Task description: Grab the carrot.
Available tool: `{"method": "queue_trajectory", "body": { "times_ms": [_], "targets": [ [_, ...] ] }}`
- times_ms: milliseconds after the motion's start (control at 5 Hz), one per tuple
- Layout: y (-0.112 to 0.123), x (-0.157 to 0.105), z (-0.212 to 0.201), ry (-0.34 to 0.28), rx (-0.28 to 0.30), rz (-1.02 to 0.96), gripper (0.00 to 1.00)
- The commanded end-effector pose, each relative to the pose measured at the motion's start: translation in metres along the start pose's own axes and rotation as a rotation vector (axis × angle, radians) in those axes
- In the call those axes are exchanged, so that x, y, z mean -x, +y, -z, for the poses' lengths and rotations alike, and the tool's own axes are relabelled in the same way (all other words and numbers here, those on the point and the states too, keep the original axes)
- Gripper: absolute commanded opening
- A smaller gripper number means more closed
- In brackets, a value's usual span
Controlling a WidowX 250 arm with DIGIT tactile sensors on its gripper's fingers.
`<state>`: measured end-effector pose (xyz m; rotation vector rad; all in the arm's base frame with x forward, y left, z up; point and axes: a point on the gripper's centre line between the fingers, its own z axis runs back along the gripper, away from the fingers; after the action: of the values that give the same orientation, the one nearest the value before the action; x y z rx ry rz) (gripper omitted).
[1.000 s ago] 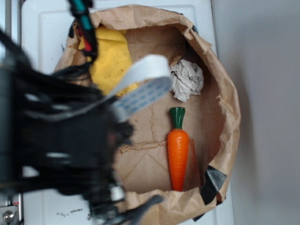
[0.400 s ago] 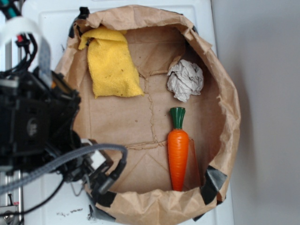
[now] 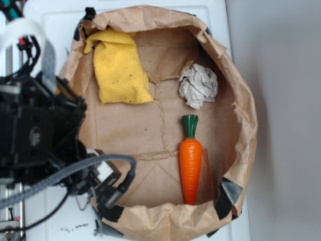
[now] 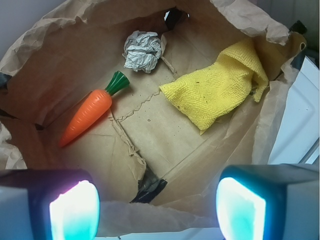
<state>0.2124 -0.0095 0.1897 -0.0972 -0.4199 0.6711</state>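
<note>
— Nothing much moves since the last frame; your arm (image 3: 40, 135) stays left of the bag (image 3: 241, 100).
— And the carrot (image 3: 190, 160)?
— Lying near the bag's right wall, untouched; your fingers (image 4: 241, 207) stand wide apart.

I see white counter (image 3: 55, 30) w/ raised panel edges, dark scuffs nr front-left | plain grey wall/surface (image 3: 281, 120) along right side, no features | light soft, even, faint shadow right of the brown paper bag (image 3: 246, 115) on counter
</note>
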Motion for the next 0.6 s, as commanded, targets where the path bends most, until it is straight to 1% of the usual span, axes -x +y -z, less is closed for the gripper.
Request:
{"method": "queue_trajectory", "body": {
  "times_ms": [0,200,400],
  "targets": [
    [-0.013,-0.009,0.004,-0.031,0.025,-0.005,1.00],
    [-0.018,-0.010,0.028,-0.060,-0.018,-0.020,1.00],
    [-0.023,-0.014,0.049,-0.040,-0.033,-0.046,1.00]
  ]
}}
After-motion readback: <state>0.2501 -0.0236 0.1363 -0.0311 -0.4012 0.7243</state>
